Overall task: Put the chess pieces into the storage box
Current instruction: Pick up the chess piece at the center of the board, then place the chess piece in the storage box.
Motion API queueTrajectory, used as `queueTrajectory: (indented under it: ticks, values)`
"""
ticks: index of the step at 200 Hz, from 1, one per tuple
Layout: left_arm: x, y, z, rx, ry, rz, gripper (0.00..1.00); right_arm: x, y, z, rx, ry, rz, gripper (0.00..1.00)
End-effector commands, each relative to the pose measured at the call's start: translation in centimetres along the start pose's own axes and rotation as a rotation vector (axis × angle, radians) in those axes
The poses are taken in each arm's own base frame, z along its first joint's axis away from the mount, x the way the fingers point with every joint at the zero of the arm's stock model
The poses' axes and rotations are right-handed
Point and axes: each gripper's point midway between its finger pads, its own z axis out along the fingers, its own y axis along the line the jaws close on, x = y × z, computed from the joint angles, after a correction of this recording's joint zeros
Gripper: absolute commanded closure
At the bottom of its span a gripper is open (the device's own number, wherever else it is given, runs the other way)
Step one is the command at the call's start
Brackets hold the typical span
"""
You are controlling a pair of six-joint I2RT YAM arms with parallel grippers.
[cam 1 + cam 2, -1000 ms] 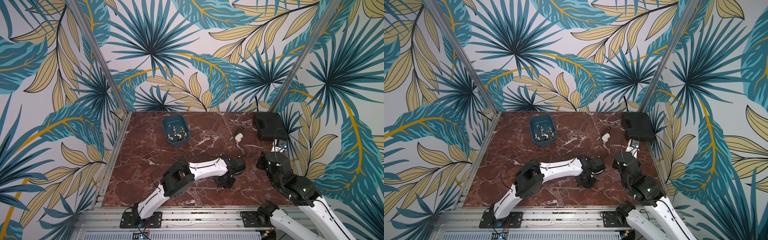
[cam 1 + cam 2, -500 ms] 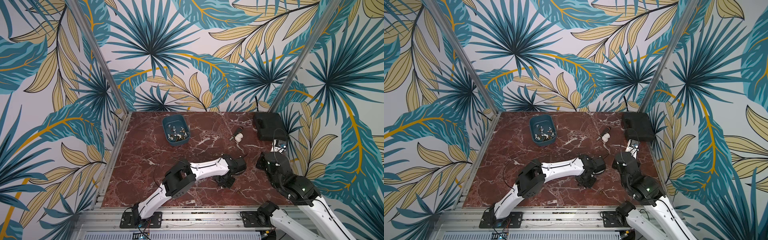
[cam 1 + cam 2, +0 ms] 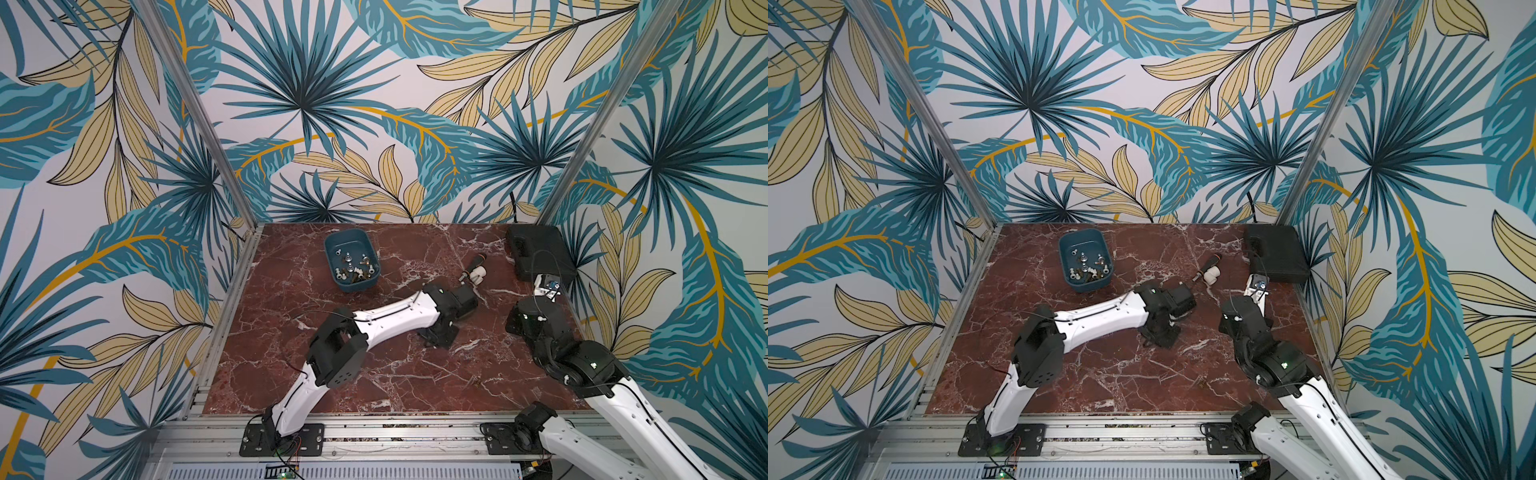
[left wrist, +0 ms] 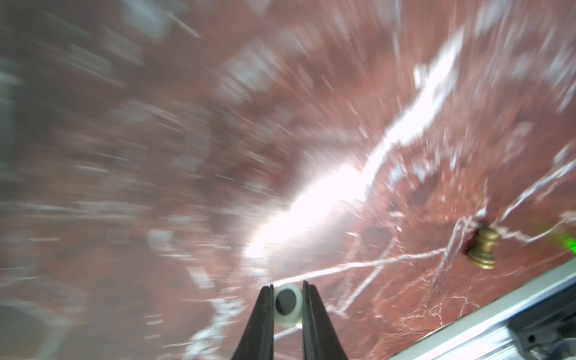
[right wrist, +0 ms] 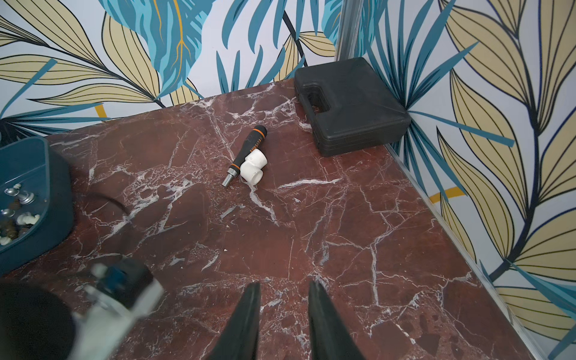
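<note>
- The left hand (image 4: pixel 288 285) is pinching a white chess piece (image 4: pixel 288 305) by its round base, with the jaws nearly together. Its wrist view is smearing with motion, and in both top views the hand is sitting a little nearer the storage box (image 3: pixel 356 286) than a second ago.
- This is looking like a pick just made and a carry beginning, so one more piece is probably heading for the box.
- The storage box is standing toward the back of the desk (image 3: pixel 291 332), well apart from both hands. It is already holding a heap of pieces (image 3: pixel 353 266) in white, silver and dark tones.
- A gold piece (image 4: pixel 482 247) is sitting on the desk near the front rail, so the job is not finishing yet.
- The right hand (image 5: pixel 283 285) is hovering over bare desk, its jaws narrowly apart and gripping nothing.
</note>
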Motion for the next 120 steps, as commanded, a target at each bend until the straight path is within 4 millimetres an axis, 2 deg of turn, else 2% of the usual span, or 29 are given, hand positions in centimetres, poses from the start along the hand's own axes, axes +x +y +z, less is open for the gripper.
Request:
queueTrajectory:
  ticks: [1, 18, 38, 60, 88, 109, 116, 118, 120]
  values:
    - [-4.5, 9.4, -4.8, -0.106, -0.135, -0.091, 0.96, -1.1, 1.2, 0.3, -0.03, -0.014, 0.016, 0.69]
    - [-6.9, 15.9, -5.5, -0.178, -0.188, -0.17, 0.96, -0.8, 2.2, 0.9, -0.047, 0.009, 0.019, 0.69]
    - [-9.2, 23.2, -5.5, -0.258, -0.234, -0.264, 0.96, -0.3, 3.3, 1.6, -0.071, 0.039, 0.027, 0.69]
    - [-10.9, 29.8, -5.0, -0.325, -0.255, -0.35, 0.96, 0.3, 4.1, 2.3, -0.084, 0.068, 0.027, 0.69]
    - [-12.3, 35.6, -3.9, -0.386, -0.295, -0.408, 0.94, 0.9, 4.8, 2.8, -0.09, 0.097, 0.024, 0.69]
    - [-12.5, 38.4, -2.9, -0.43, -0.3, -0.427, 0.92, 1.1, 5.2, 3.1, -0.097, 0.106, 0.025, 0.69]
    - [-12.6, 39.2, -3.3, -0.445, -0.31, -0.436, 0.92, 1.1, 5.2, 3.1, -0.097, 0.11, 0.023, 0.69]
    - [-12.3, 39.4, -2.1, -0.448, -0.289, -0.435, 0.92, 1.1, 5.2, 3.1, -0.098, 0.111, 0.023, 0.69]
    - [-12.3, 39.6, -1.8, -0.45, -0.283, -0.437, 0.92, 1.2, 5.2, 3.2, -0.097, 0.112, 0.023, 0.69]
